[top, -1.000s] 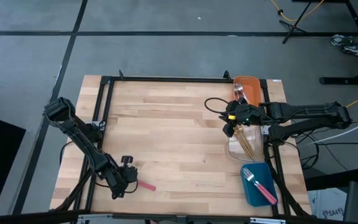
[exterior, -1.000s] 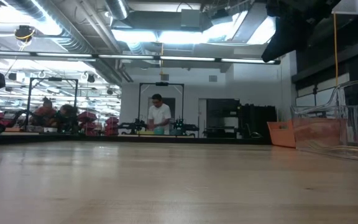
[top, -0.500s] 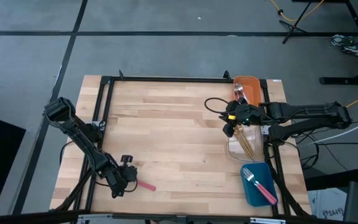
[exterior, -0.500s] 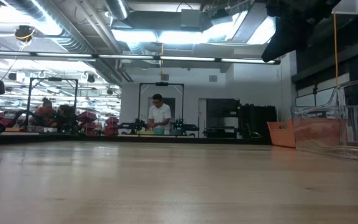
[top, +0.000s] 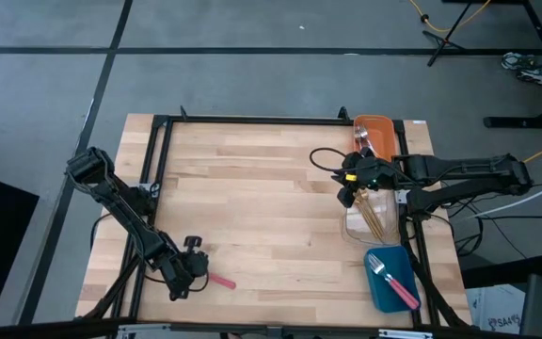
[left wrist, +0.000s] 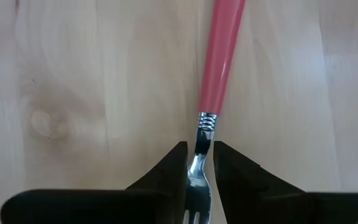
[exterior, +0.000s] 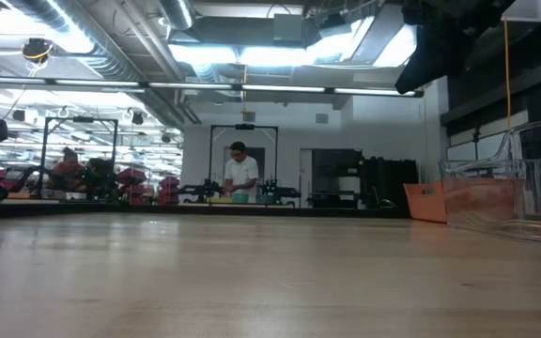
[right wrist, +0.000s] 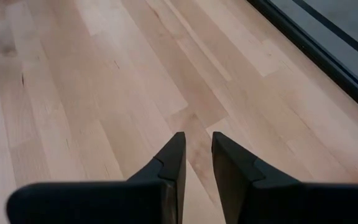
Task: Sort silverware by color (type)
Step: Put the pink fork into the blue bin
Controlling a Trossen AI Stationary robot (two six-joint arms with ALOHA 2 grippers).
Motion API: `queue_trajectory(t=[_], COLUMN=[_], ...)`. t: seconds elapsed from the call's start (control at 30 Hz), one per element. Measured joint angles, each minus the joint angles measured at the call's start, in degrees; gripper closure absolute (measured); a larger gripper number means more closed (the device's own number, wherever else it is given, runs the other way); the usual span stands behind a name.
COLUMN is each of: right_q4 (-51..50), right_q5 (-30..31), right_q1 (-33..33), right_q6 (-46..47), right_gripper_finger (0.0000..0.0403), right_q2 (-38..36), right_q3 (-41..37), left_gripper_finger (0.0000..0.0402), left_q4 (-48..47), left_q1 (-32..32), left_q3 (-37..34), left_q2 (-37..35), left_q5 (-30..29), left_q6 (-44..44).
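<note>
1. My left tool (left wrist: 197,163) holds the pink-handled fork (left wrist: 219,68) by its neck, low on the surface (top: 252,207)
2. My right tool (right wrist: 196,155) is narrow, holding nothing, beside the clear bin (top: 376,218)

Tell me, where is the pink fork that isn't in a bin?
In the high view the pink fork lies on the table near its front left corner, its metal neck between the left end effector's fingers.

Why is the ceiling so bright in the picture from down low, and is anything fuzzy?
Low view: the ceiling lights glare white, and the near table is soft and out of focus. Left wrist view: the pink-handled fork looks sharp between the left gripper fingers.
</note>
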Motion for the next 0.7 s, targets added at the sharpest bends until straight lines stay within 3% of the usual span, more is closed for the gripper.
queue_trajectory(t=[0.43,0.7], right_q4=[0.0,0.0], right_q5=[0.0,0.0], right_q1=[0.0,0.0], right_q6=[0.0,0.0], right_gripper_finger=[0.0336,0.0336], right_q2=[0.0,0.0], right_q3=[0.0,0.0], left_gripper_finger=[0.0331,0.0331], left_q4=[0.0,0.5], left_q1=[0.0,0.0], left_q3=[0.0,0.4], left_q2=[0.2,4.6], left_q5=[-0.4,1.3], left_q6=[0.4,0.4])
